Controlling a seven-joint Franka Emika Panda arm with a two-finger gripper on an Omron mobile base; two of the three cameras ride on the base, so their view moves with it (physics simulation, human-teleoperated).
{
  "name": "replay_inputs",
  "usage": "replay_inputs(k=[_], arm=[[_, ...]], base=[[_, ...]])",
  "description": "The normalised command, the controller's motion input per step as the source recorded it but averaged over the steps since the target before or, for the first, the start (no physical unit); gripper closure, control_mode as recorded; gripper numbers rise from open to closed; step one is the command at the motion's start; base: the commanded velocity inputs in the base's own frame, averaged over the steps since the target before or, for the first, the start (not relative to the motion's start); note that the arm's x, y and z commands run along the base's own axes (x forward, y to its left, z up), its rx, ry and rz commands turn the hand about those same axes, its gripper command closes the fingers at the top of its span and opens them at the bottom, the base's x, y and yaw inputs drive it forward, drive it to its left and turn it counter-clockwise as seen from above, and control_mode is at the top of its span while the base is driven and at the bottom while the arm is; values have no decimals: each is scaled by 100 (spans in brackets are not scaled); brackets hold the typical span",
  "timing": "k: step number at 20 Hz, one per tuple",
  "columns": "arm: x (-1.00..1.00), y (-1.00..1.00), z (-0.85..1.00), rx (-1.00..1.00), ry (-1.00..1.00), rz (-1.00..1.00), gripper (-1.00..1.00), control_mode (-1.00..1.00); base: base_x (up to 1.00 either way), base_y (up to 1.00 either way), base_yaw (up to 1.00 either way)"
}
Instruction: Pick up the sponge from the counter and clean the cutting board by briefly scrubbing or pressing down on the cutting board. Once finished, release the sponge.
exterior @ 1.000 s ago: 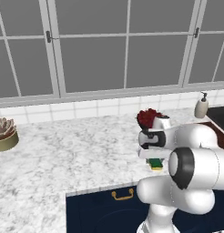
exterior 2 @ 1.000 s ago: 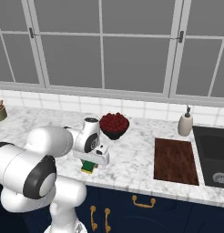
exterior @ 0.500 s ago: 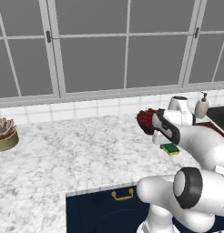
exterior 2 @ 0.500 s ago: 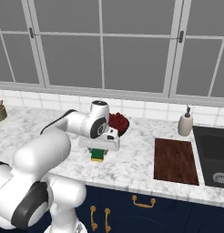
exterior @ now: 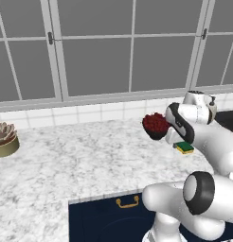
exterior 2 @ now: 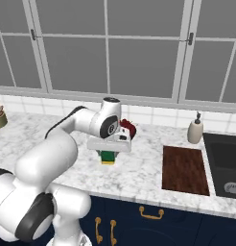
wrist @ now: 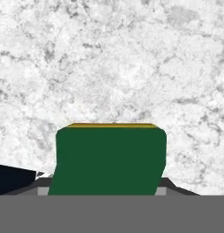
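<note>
The sponge [exterior 2: 108, 156] hangs directly under the gripper [exterior 2: 109, 153], its dark green layer uppermost and its yellow layer below, and the jaws are drawn in against its sides, so the gripper is holding the sponge clear of the counter [exterior 2: 139, 168]. In the hand view the sponge [wrist: 110, 159] sits right at the finger tips with the green face toward the camera and a thin yellow edge along its far side, and veined marble counter [wrist: 109, 59] lies beneath it. Taking the cutting board [exterior 2: 184, 169] as the landmark, the sponge is well to its left and not over it; the board lies flat and bare on the marble, with the edge of the dark sink just to its right and a soap dispenser [exterior 2: 195, 130] behind its far right corner. The black bowl of red fruit [exterior: 156, 125] stands to the left of the board, just behind the gripper, and from the left base view the sponge [exterior: 185, 148] shows just in front of that bowl, under the white hand. A small potted succulent [exterior: 4, 139] sits far to the left of the board. Compared with a second ago, the sponge has been carried closer to the cutting board and the arm has stretched out further over the counter, while the grip on the sponge is unchanged.
</note>
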Motion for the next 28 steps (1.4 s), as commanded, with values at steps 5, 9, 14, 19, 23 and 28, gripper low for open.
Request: replay_inputs(k=[5, 9, 14, 19, 23, 28], arm=[[1, -60, -27, -1, 1, 0, 100, -100], [0, -86, -18, -5, 0, 0, 100, -100], [0, -94, -1, -7, 0, -1, 100, -100], [-7, -50, 0, -2, -2, 0, 100, -100], [-27, 11, 0, 0, -3, 0, 100, -100], [-18, 3, -4, 0, 0, 0, 100, -100]], base=[[0, 0, 0], [0, 0, 0], [0, 0, 0], [0, 0, 0], [0, 0, 0], [0, 0, 0]])
